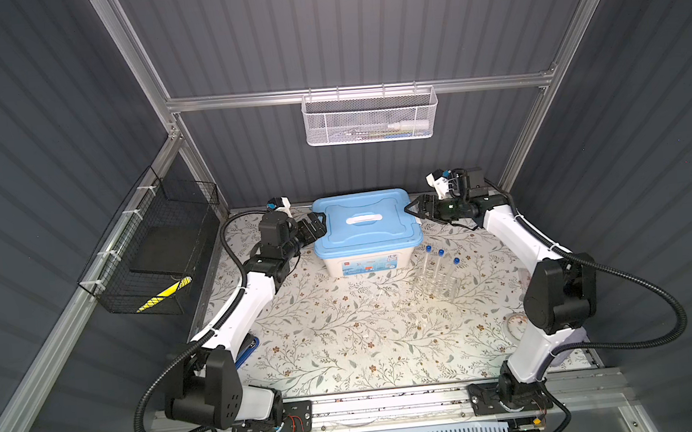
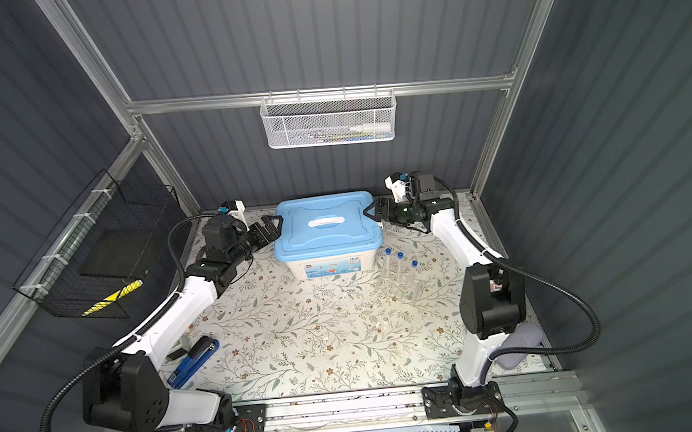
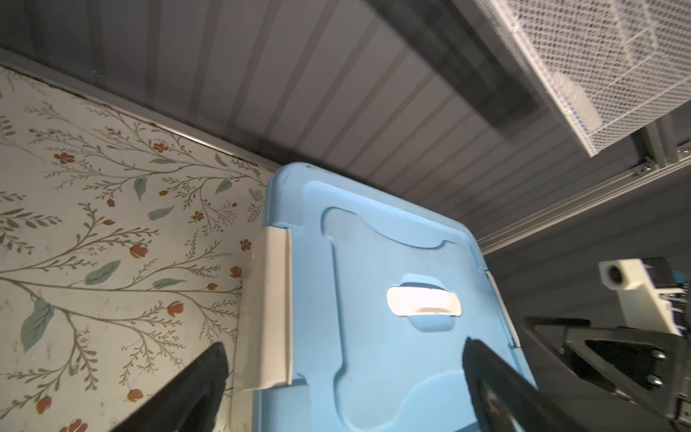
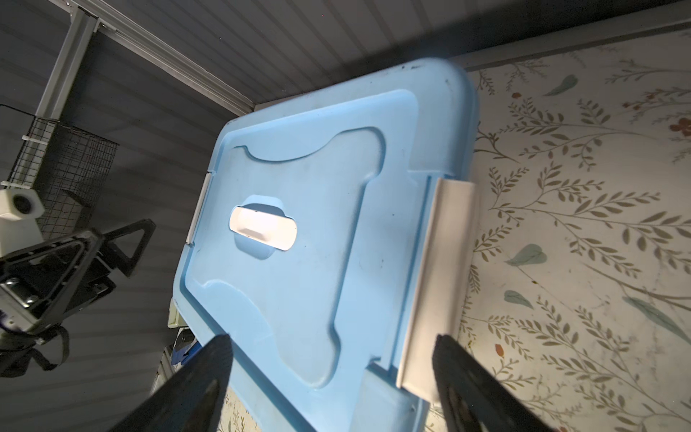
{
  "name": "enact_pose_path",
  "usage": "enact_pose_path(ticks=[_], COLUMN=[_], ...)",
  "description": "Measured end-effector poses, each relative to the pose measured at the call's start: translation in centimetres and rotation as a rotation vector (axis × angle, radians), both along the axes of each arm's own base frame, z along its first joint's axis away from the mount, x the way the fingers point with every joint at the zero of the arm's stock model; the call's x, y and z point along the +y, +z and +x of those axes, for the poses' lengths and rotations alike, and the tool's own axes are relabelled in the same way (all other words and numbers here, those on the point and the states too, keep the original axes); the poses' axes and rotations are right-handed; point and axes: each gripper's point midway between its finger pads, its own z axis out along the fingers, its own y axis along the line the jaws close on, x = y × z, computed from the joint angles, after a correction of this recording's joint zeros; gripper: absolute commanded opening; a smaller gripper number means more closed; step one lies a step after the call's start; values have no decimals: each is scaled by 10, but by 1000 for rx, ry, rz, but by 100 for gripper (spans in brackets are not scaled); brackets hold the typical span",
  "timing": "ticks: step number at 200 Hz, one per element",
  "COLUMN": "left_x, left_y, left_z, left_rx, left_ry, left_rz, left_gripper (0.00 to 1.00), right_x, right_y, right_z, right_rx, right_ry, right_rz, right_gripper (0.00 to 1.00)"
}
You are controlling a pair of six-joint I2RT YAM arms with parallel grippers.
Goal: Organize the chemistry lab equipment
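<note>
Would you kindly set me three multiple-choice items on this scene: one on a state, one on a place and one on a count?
1. The lid is: A. on the box. B. tipped upright. C. lifted clear.
2. The tubes stand: A. on the lid. B. on the table, by the box's front right corner. C. inside the box.
3. Blue caps on them number: A. one. B. three. C. six.

Key: 1 A, the lid covers the box in every view. 2 B, both top views show the tubes beside that corner. 3 B, three caps show in both top views.
</note>
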Motion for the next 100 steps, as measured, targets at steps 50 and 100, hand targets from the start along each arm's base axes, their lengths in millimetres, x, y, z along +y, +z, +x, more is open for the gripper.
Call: enact_pose_path(ticks=[50, 100], left_x=[-9, -18], left_y=[-51, -53], left_z=[9, 9], left_rx=[116, 125], left_ry=[-36, -78], left_rz=[18, -2], left_gripper=[98, 94], right_x=[-7, -2], right_y=[-4, -25], right_z=[3, 5], right_rx=[9, 64], right_ry=[-19, -11], right_rz=[-8, -8], right_gripper=[86, 82])
